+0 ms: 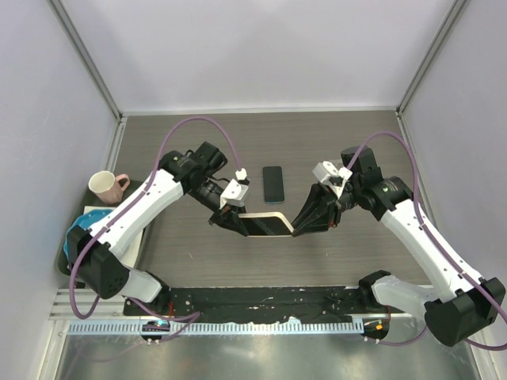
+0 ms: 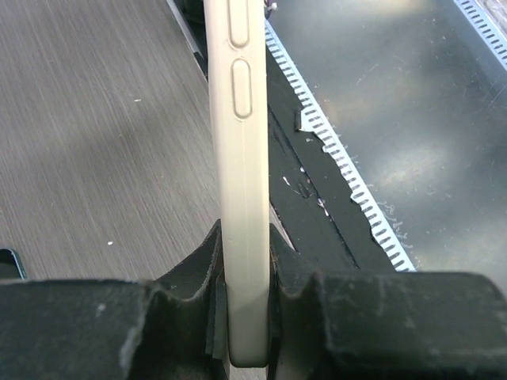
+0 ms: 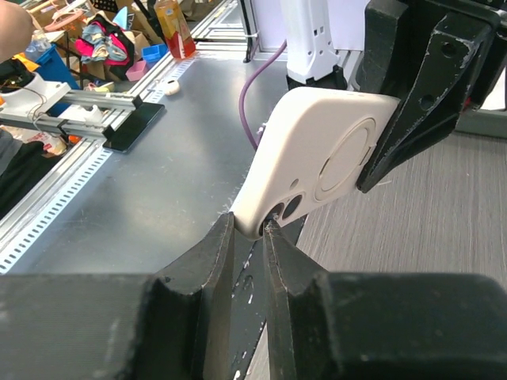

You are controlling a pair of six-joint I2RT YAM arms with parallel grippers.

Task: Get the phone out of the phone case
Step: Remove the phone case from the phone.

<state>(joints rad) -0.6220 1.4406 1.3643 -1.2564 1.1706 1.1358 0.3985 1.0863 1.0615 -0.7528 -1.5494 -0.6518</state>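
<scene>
From above, the cream phone case (image 1: 265, 224) hangs over the middle of the counter (image 1: 194, 255). The left jaws grip its left end and the right jaws its right corner. A dark phone (image 1: 273, 184) lies just beyond it.

Left wrist: the case (image 2: 242, 198) is seen edge-on and clamped, with two moulded side buttons.

Right wrist: the case (image 3: 317, 166) shows its smooth back with a ring and camera holes, one corner pinched.

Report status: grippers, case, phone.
Left gripper shut on phone case edge. Right gripper pinching its camera corner. Case held off table. Phone lies on table beyond, apart.
</scene>
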